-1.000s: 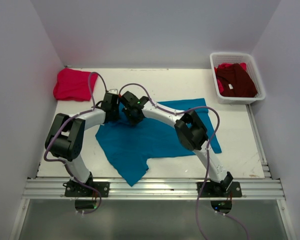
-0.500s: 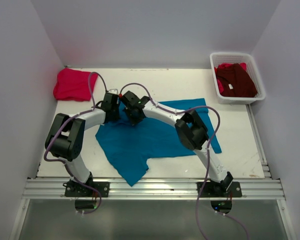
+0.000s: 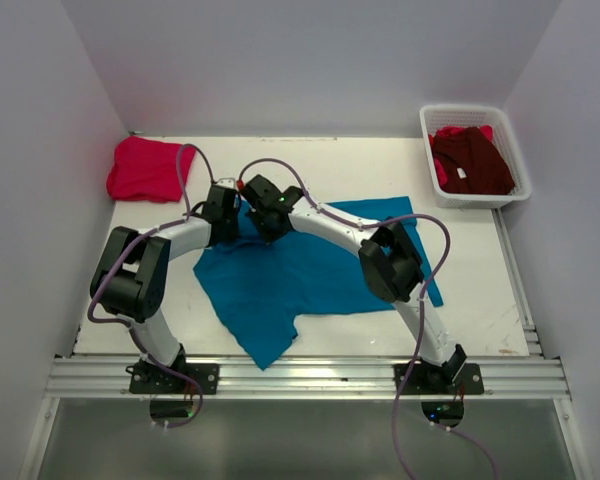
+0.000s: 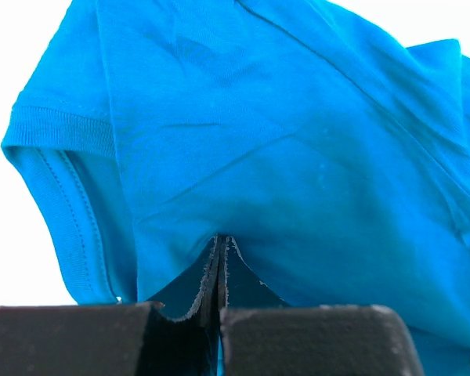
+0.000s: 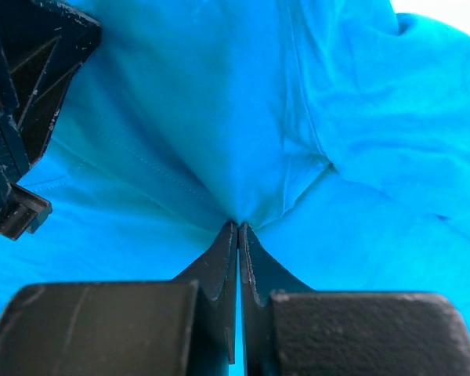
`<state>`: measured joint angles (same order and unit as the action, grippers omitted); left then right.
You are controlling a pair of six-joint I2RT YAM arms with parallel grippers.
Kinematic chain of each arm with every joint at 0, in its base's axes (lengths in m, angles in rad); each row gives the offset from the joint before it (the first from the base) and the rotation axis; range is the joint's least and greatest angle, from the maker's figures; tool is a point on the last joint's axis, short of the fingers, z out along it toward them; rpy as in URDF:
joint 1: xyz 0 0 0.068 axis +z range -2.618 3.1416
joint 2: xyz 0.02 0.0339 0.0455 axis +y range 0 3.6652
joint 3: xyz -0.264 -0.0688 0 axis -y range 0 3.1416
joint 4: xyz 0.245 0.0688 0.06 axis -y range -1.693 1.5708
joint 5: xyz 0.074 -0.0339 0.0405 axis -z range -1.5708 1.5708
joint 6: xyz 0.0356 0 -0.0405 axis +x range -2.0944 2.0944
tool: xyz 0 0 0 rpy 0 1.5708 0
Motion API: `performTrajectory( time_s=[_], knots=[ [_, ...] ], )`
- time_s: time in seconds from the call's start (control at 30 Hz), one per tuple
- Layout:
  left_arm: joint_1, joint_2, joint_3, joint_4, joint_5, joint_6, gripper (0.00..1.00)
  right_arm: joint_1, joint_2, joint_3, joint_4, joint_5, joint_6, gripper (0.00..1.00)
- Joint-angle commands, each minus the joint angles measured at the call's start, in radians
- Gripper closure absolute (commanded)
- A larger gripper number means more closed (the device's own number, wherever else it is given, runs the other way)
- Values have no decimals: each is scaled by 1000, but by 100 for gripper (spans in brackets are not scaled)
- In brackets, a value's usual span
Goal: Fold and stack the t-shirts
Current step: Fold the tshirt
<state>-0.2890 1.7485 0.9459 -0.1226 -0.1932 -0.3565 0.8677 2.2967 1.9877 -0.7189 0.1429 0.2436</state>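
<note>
A teal-blue t-shirt [image 3: 300, 275] lies spread and rumpled across the middle of the table. Both grippers meet at its far left part. My left gripper [image 3: 236, 226] [image 4: 220, 237] is shut on a pinch of the teal cloth, a hemmed sleeve [image 4: 59, 133] hanging to its left. My right gripper [image 3: 264, 232] [image 5: 238, 225] is shut on another fold of the same shirt, right beside the left one, whose black body [image 5: 23, 94] shows at the left of the right wrist view. A pinkish-red t-shirt [image 3: 145, 168] lies folded at the far left corner. A dark maroon t-shirt [image 3: 472, 162] fills the basket.
A white mesh basket [image 3: 513, 152] stands at the far right corner, with a bit of red cloth [image 3: 452, 131] under the maroon shirt. White walls close in the table [image 3: 480, 290] on three sides. An aluminium rail [image 3: 310, 378] runs along the near edge by the arm bases.
The right gripper has closed on the teal cloth and risen slightly toward the back. The shirt's left edge has drawn in a little. The left gripper has stayed shut.
</note>
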Motion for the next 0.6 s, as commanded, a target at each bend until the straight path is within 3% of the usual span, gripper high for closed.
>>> performTrajectory(
  time_s=[0.0, 0.57],
  knots=[
    [4, 16, -19, -20, -11, -4, 100, -1, -83, 51, -30, 49, -30, 100],
    [4, 17, -16, -23, -11, -1, 100, -1, -71, 148, -94, 90, -70, 100]
  ],
)
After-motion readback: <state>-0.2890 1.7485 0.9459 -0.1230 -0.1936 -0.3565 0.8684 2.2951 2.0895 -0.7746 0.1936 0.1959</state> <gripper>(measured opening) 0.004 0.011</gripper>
